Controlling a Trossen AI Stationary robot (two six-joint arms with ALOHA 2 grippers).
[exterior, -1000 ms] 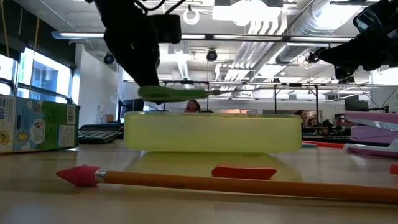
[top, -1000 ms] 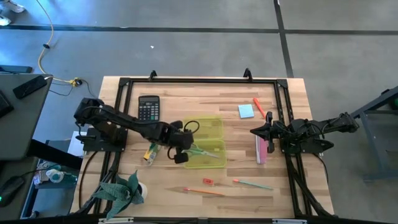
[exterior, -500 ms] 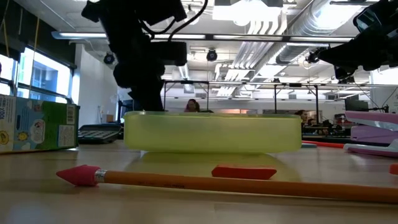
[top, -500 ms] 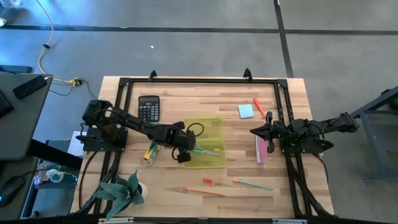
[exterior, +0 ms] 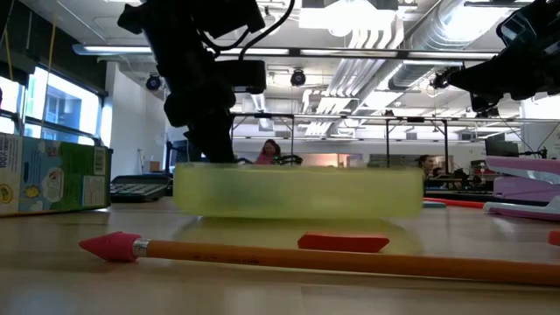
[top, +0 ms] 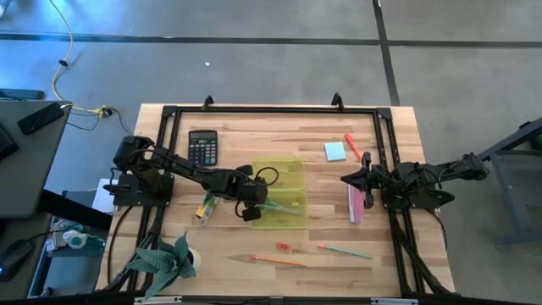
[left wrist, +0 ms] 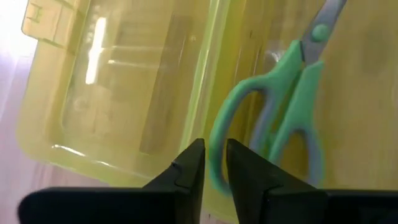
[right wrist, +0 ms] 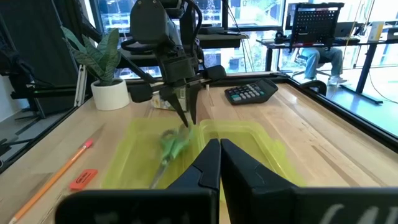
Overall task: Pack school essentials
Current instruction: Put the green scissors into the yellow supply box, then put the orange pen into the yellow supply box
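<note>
Your left end effector sits low over the left edge of the yellow-green case in the middle of the bench, its fingers drawn narrow with only a slim gap between them. In the left wrist view that gap lines up with one green handle loop of the scissors, which lie flat inside the case; you cannot tell from that view whether the fingers touch the loop. From above, the scissors rest in the lower half of the case, blades pointing toward the right of the frame. Your right end effector waits at the right side of the frame, fingers pressed together and holding nothing, just beside the pink stationery set. The blue sticky-note pad and red marker lie at upper right. Along the lower part of the frame you have the orange pencil, the tiny red piece and the green pencil. The green-yellow pack lies left of the case, with the calculator above it.
</note>
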